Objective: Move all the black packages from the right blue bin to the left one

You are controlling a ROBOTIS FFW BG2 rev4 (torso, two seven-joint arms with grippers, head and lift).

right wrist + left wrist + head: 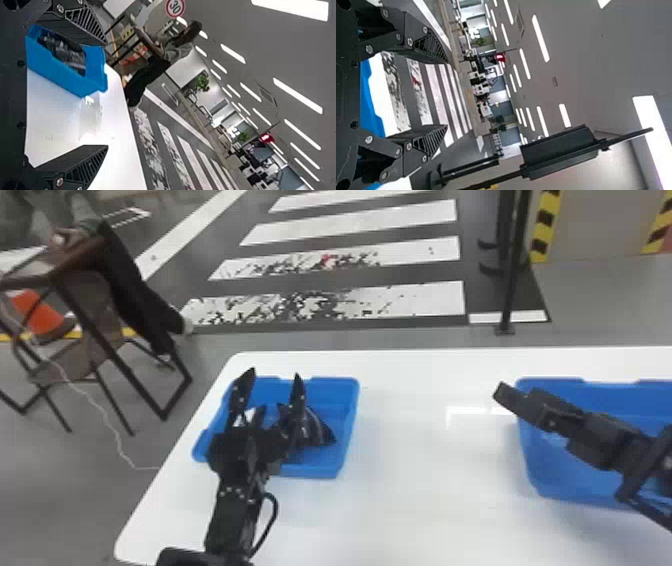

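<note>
My left pincer (275, 372) hangs over the left bin (351, 410), its fingers wide with nothing between them, and a black package (322, 432) lies inside that bin, just to the right of those fingers. My right pincer (502, 391) is also wide and empty; it is well apart from the left bin, off to its right, with its fingers aimed back towards it. What my next grasp turns on, I judge, is the right bin (532, 467), farther right of the left bin, and my right arm is clearly the nearer one to it. Its inside is partly behind that arm and its far side is cut off in the head view, so I cannot tell whether it holds packages. The package in the left bin is crumpled and partly behind my left fingers, so its long axis and the count there are unclear.
</note>
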